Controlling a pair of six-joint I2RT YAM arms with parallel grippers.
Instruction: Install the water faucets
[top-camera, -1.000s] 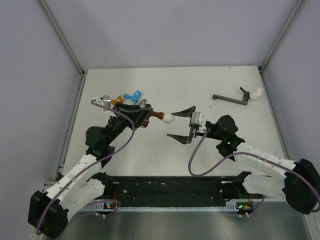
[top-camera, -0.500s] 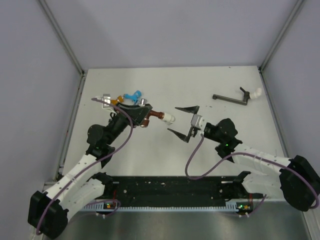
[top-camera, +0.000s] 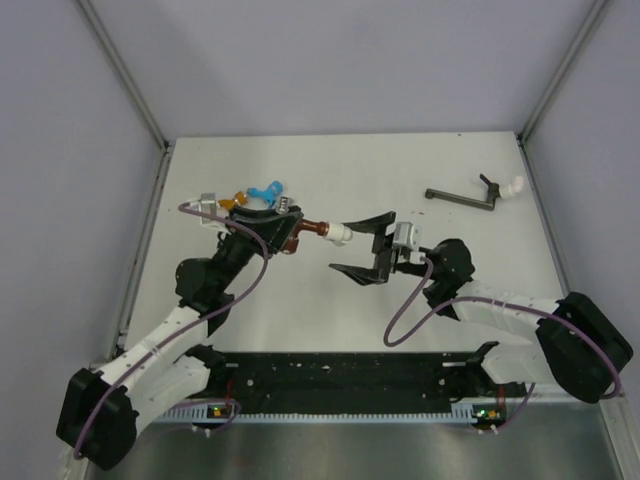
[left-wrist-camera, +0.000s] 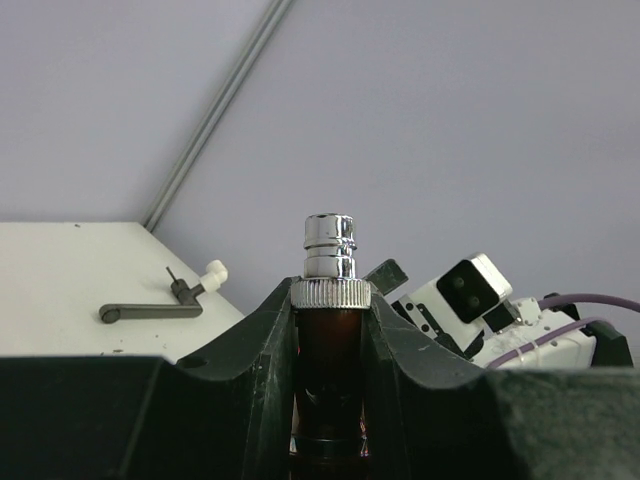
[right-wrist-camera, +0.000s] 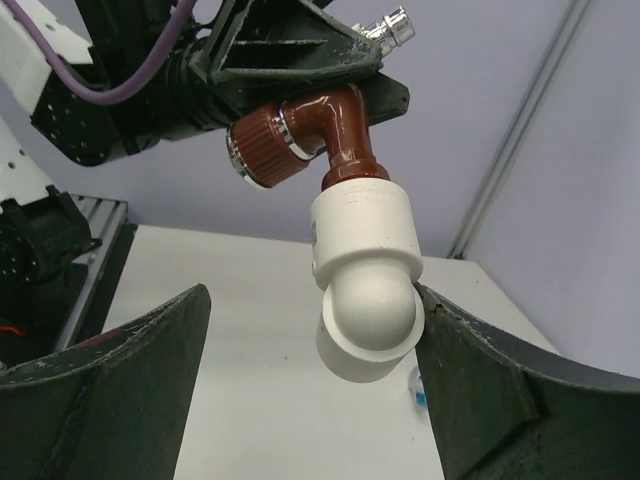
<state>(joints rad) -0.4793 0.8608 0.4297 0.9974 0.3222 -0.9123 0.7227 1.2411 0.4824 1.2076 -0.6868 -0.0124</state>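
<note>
The water faucets are split between my left hand and the far left of the white table (top-camera: 300, 310). Starting with the big things: the table carries everything loose, and both arms reach out over its middle.

My left hand (top-camera: 287, 234) is clamped on the dark red-brown faucet (top-camera: 311, 229) and holds it up off the table. In the left wrist view its two fingers (left-wrist-camera: 250, 350) press against either side of the faucet body (left-wrist-camera: 328, 370), and the knurled ring and silvery tip (left-wrist-camera: 329, 245) stick up above them.

My right hand (top-camera: 359, 247) is spread wide, facing the left one. From its wrist camera I see its fingers (right-wrist-camera: 110, 390) on either side of the white elbow fitting (right-wrist-camera: 365, 270), holding nothing. One finger's edge is just beside the elbow, and I cannot tell whether it touches.

At the far right of the table lies a dark grey lever bar (top-camera: 458, 197) with a small white fitting (top-camera: 513, 186) at its end.

The elbow fitting (top-camera: 339, 235) has the faucet's lower end (right-wrist-camera: 345, 140) seated in its upper socket.

The light blue faucet (top-camera: 266, 189) and the orange faucet (top-camera: 236, 199) lie close together on the table, just beyond my left hand.
</note>
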